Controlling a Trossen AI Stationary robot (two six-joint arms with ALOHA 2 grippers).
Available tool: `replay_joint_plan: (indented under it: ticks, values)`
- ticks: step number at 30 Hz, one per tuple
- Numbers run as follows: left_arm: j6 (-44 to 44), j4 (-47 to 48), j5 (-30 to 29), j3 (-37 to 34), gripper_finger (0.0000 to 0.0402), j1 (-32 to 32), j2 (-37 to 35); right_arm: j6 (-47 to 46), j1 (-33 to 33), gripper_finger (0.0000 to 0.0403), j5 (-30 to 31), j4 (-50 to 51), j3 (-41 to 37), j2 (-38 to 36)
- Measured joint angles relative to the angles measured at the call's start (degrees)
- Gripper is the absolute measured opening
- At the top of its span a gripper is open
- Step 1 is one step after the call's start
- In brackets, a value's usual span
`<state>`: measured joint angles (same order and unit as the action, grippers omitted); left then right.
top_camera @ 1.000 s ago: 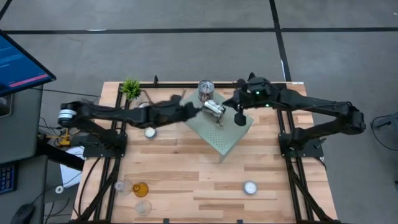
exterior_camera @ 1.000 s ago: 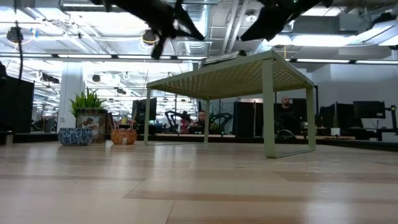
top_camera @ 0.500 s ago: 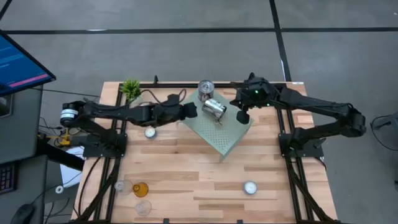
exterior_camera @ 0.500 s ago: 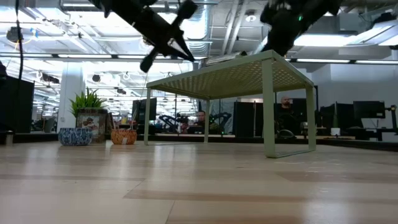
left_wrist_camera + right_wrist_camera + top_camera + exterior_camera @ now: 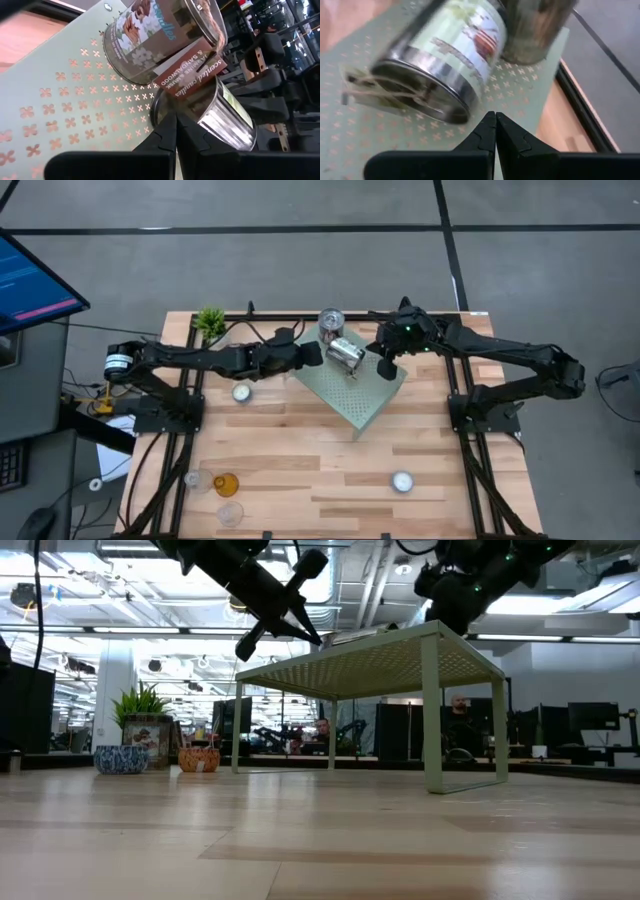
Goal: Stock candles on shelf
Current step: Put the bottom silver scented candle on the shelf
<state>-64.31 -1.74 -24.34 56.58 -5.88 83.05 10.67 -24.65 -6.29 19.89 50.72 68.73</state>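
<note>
The pale wooden desk stands on a grey floor crossed by dark lines. A monitor is beside it. Behind are bright ceiling lights, a potted plant and seated people.

Both arms reach in low toward each other from opposite sides. The left gripper points right, its fingers pressed together. The right gripper points down and left, fingers likewise together, apparently holding nothing.
</note>
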Motion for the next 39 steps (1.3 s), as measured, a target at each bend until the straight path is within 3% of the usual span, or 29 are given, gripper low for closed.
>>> replay_joint_plan:
  ticks: [12, 27, 39]
  values:
    - [-0.6, -0.2, 3.3, 0.1, 0.0001, 0.0, 3.3, -1.7, 0.2, 0.0, -1.4, -3.0, -3.2, 0.0]
    - [0.9, -0.7, 2.9, 0.1, 0.0001, -0.2, 3.9, -2.7, 3.5, 0.0, -4.2, -3.1, -3.2, 1.5]
    - [-0.7, -3.9, 4.1, 0.1, 0.0001, 0.5, 3.8, -4.2, 7.0, 0.0, -6.1, -1.9, 5.0, 1.7]
